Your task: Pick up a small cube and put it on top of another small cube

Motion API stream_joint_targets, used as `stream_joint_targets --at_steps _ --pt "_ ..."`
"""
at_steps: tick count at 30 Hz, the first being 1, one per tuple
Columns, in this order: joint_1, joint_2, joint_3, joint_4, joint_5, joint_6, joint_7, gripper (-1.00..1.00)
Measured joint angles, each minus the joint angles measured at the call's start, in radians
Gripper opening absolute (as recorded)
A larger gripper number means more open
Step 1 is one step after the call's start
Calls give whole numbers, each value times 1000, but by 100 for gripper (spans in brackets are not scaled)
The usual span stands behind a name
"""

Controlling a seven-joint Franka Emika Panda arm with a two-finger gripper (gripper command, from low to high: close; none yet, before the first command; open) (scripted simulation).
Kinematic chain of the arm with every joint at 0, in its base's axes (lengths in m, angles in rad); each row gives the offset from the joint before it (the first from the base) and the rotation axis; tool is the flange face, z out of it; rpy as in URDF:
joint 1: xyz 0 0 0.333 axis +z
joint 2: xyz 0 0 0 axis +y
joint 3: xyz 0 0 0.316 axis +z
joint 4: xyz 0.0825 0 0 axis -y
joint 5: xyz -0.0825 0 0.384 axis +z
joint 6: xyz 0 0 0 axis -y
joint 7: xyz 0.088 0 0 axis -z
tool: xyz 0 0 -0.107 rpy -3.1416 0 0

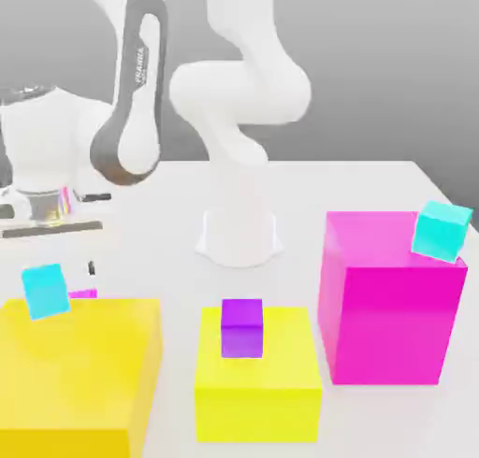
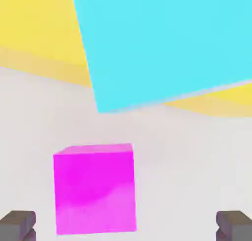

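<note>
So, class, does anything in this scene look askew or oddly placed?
Yes, two things. The cyan cube at the exterior view's right sits twisted on the corner of the big magenta block, seemingly jutting past its edge. The cyan cube at the exterior view's left looks tilted at the orange-yellow block's far edge.

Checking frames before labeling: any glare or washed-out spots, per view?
Exterior view: white arm nearly blends into the pale tabletop at its base; overexposed look. Hand view: magenta cube's face has a paler lower patch; cyan block flat, unshaded.
</note>
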Motion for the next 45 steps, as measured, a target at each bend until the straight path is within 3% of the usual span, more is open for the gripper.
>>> stream_joint_targets --at_steps 5,15,16,22,26,34,40,45 --pt "3 82 102 21 187 52 -141 0" --pt "-272 249 461 65 531 164 -396 0" --pt "-302 264 497 68 555 176 -413 -100" --pt "-316 272 515 69 568 179 -423 -100" --pt "-237 227 415 60 488 146 -365 -100" --pt "-76 90 179 24 183 61 -140 -100" --pt "-69 -6 121 -7 -19 -1 12 -100" --pt "-96 -79 112 18 -100 -145 -41 -100"
